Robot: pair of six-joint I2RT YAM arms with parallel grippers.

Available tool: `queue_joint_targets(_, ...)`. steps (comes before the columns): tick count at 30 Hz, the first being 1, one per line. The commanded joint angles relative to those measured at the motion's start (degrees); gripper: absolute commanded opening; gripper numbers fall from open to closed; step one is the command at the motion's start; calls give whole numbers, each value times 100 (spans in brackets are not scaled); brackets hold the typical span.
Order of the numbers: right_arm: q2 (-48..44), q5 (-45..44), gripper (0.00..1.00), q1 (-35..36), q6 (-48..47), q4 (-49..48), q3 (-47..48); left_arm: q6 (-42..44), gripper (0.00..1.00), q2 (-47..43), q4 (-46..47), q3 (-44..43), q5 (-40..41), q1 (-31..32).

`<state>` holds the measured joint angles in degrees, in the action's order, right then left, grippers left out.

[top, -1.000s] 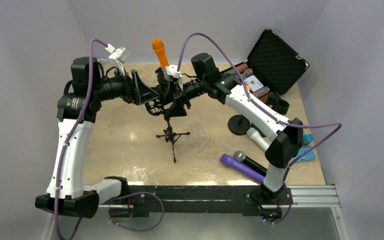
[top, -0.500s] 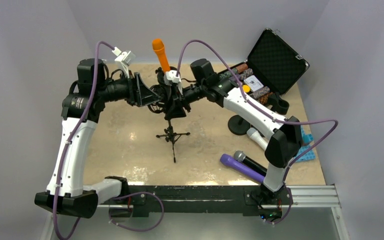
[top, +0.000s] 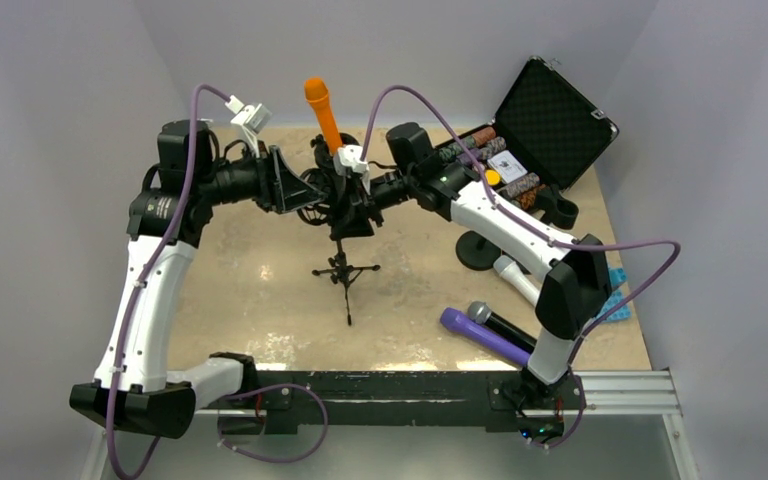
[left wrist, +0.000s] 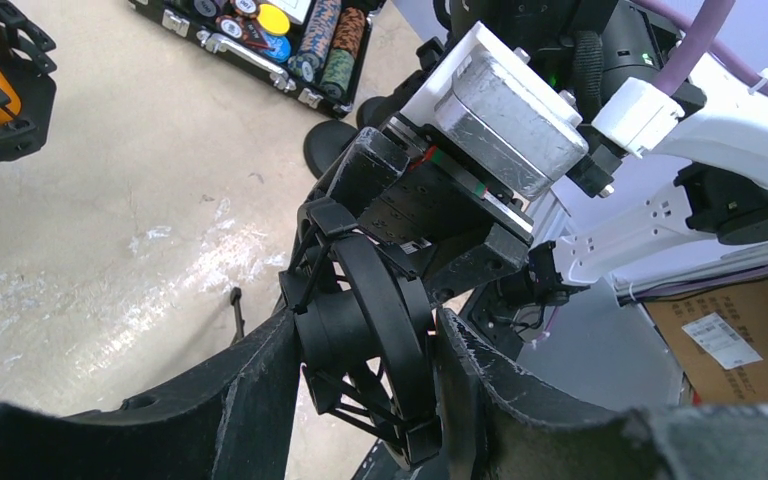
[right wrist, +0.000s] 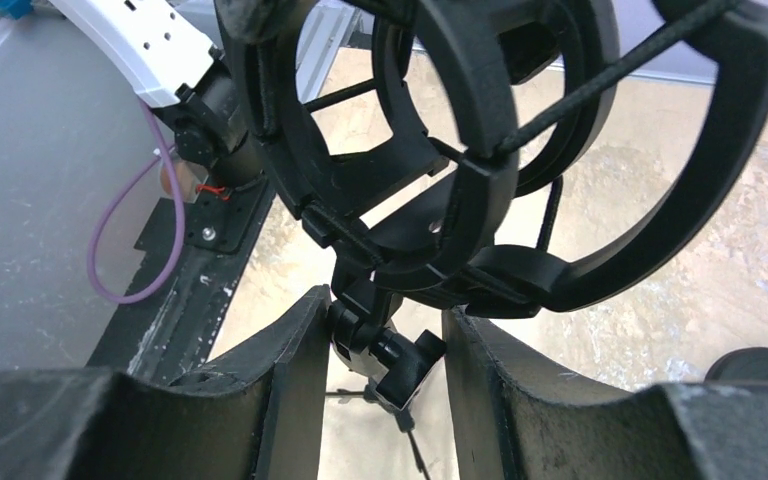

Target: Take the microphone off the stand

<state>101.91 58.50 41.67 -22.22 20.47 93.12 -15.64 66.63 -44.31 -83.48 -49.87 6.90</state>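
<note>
Bracing step: left fingers (left wrist: 260,400) pinch the shock mount (left wrist: 370,340), right fingers (right wrist: 290,370) grip its swivel (right wrist: 380,345), orange microphone (top: 320,105) upright in the stand (top: 343,272) at the back of the bench (top: 240,290); next move probably needs one arm freed to draw it upward.

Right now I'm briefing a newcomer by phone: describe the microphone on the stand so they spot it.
Look toward the back of the tan table, left of the open black case. The orange microphone stands upright there; the other mics lie flat at the near right.
</note>
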Motion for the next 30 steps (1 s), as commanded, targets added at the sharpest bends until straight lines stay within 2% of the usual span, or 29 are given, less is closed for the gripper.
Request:
queue_joint_targets(1,375,-489,0,61,-389,730,-594,467,0,203,-620,400,278,66)
queue_joint_targets(15,664,-707,0,139,-416,711,-973,671,0,274,-787,1245,541,97)
queue_joint_targets(20,567,-638,0,132,-407,704,-1012,683,0,146,-508,1208,406,101)
queue_joint_targets(21,543,-634,0,131,-406,717,-1023,670,3,90,-399,1170,399,101)
queue_joint_targets(22,512,-630,0,135,-406,721,-1024,735,26,22,-309,1100,328,101)
queue_joint_targets(23,473,-636,0,131,-398,717,-1032,853,40,-64,-264,998,261,101)
queue_joint_targets(25,403,-642,0,118,-366,700,-1040,1104,60,-351,-6,859,117,109)
queue_joint_targets(27,327,-632,0,106,-329,666,-1050,1251,73,-699,312,818,283,110)
queue_joint_targets(30,303,-629,0,91,-298,651,-1042,1460,79,-956,300,608,455,110)
